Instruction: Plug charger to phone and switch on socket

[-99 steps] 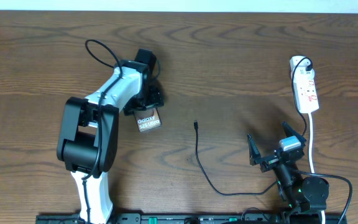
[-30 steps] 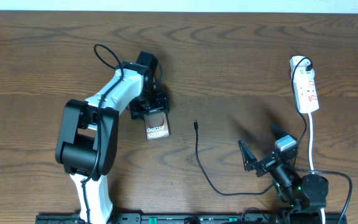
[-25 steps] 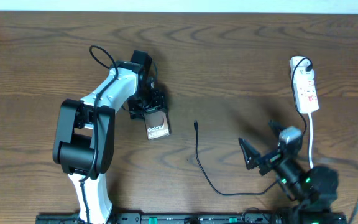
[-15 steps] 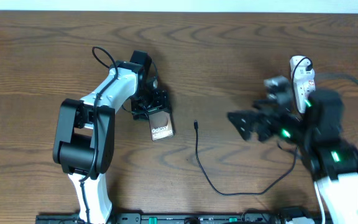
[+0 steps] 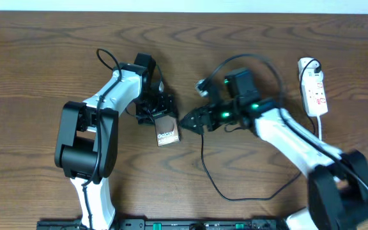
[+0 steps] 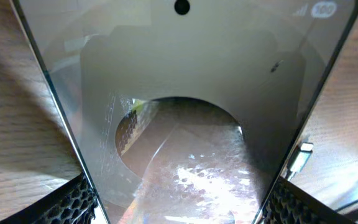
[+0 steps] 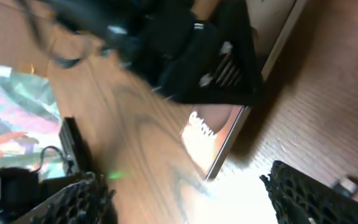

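Note:
My left gripper is shut on the far end of the phone, a bronze slab with white "Galaxy" lettering that lies left of centre. In the left wrist view the phone fills the space between my fingers. My right gripper is open, just right of the phone and over the far end of the charger cable. In the right wrist view the phone lies ahead between the spread fingers. A small plug tip shows by the right finger. The socket lies at the far right.
The black cable loops from the centre toward the front edge. The strip's white cord runs toward the front right. The left gripper's black body is close ahead of my right fingers.
The right arm swung from the front right corner up and left across the table to beside the phone. The left gripper shifted the phone a little right and toward the front.

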`<state>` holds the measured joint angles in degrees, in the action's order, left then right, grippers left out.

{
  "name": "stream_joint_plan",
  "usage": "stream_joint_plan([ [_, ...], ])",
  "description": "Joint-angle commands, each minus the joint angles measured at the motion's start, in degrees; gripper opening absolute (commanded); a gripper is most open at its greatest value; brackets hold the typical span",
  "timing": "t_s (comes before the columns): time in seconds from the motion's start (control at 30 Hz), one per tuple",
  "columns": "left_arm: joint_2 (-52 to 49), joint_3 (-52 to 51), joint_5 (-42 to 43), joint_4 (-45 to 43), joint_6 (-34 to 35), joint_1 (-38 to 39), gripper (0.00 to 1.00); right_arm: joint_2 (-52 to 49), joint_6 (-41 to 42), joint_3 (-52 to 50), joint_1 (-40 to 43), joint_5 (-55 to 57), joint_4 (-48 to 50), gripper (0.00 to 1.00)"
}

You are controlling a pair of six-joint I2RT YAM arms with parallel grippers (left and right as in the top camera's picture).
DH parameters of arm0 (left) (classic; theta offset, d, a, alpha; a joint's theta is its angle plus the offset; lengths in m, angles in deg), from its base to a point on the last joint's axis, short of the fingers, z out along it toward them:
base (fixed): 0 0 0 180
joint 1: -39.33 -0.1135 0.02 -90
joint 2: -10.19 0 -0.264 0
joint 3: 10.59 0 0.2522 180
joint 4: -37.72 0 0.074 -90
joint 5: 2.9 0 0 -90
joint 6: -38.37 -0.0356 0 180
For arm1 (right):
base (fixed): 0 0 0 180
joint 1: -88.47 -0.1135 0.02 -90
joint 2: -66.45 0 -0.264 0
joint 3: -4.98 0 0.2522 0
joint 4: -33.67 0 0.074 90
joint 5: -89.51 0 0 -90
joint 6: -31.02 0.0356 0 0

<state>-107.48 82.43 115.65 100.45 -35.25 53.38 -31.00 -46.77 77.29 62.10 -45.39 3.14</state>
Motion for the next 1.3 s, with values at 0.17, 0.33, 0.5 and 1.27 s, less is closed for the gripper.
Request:
stream_joint_plan([
  [0.17,-2.78,-1.68,4.63,0.33,-2.89,0.33,0.75,-8.76,5.79,0.59,-2.73,7.80,7.10,0.84],
  [0.33,-2.78,-1.68,7.39,0.76,-2.89,0.33,0.75,-14.25,10.58,0.59,-5.09,7.93,11.21,0.84],
  [0.5,-2.78,-1.68,8.33,0.92,-3.08,0.33,0.75,-16.41,13.33,0.59,-7.52,6.86,14.78,0.80],
  [1.27,-2.78,-1.68,8.31,0.87,-3.08,0.33,0.83,-16.39,17.11,0.59,-7.63,6.78,19.19,0.01],
])
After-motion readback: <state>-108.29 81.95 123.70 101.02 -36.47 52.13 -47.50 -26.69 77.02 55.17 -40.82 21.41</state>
